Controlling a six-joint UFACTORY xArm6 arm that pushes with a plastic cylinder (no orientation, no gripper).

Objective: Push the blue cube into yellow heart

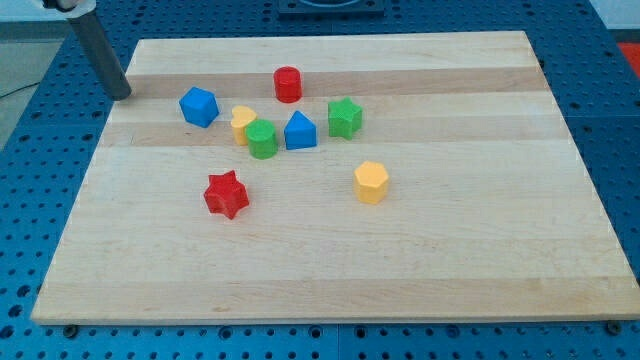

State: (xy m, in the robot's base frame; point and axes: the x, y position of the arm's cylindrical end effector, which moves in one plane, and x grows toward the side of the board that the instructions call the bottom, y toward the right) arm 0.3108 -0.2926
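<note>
The blue cube (199, 106) sits on the wooden board (450, 260) at the upper left. The yellow heart (241, 121) lies just to its right, a small gap between them, and touches a green block (263, 138) on its lower right. My tip (122, 94) is at the board's upper left edge, well to the left of the blue cube and slightly above it, touching no block.
A red cylinder (288, 84) stands above the cluster. A blue house-shaped block (300, 131) and a green star-like block (345, 118) lie right of the green block. A red star (226, 194) and a yellow hexagonal block (371, 182) lie lower down.
</note>
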